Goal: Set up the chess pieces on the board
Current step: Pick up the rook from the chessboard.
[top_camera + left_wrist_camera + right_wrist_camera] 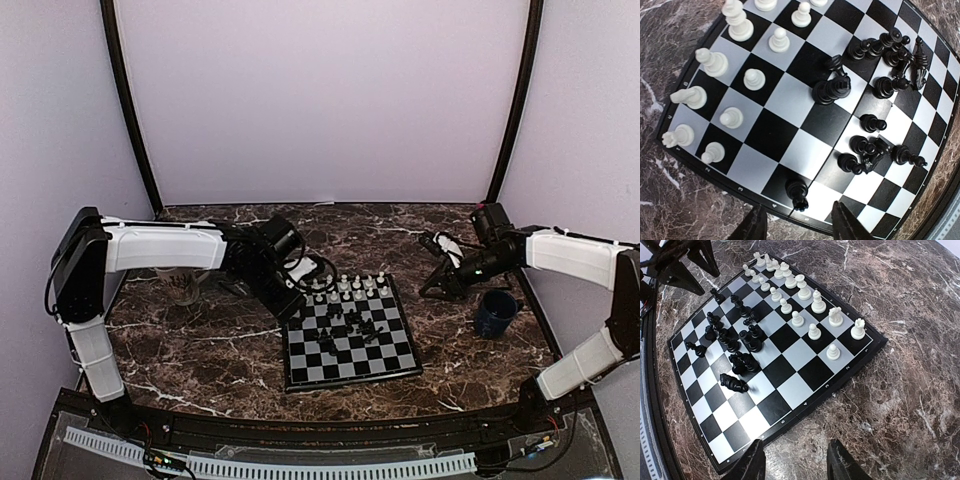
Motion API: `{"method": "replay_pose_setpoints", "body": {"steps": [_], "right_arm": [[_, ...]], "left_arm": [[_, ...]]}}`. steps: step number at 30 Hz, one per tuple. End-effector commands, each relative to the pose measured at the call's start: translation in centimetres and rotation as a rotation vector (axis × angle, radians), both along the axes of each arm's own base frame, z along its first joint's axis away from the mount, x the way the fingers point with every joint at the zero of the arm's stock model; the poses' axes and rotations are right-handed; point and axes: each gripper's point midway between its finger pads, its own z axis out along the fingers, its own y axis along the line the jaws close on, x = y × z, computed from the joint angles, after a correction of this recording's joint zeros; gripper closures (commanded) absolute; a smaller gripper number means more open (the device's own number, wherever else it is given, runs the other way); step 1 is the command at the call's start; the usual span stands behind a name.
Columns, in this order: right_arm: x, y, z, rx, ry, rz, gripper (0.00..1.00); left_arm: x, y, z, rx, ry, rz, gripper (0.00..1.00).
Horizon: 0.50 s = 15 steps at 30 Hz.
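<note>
The board (398, 355) lies mid-table. White chess pieces (350, 287) stand in two rows along its far edge, also shown in the left wrist view (732, 117) and the right wrist view (805, 292). Black chess pieces (880, 85) are jumbled mid-board, some tipped over (734, 383). My left gripper (296, 305) is open at the board's left edge. One black piece (797, 192) looks upright on an edge square just ahead of the gap between its fingers (754, 227). My right gripper (437, 280) is open and empty over the marble beside the board's right edge (840, 377).
A dark blue mug (496, 312) stands right of the board, near the right arm. A clear glass (182, 285) sits under the left arm. The marble table (200, 350) is walled on three sides.
</note>
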Motion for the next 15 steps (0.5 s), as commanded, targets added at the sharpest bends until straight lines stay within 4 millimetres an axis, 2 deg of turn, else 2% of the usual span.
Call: {"method": "replay_pose_setpoints", "body": {"steps": [1, 15], "right_arm": [[0.3, 0.2, -0.3, 0.004, -0.016, 0.014, 0.57], [0.3, 0.1, -1.0, -0.009, -0.006, 0.013, 0.57]], "left_arm": [[-0.6, -0.4, -0.1, 0.039, 0.005, -0.051, 0.56], [-0.4, 0.4, -1.6, 0.127, -0.002, -0.06, 0.71]]}}
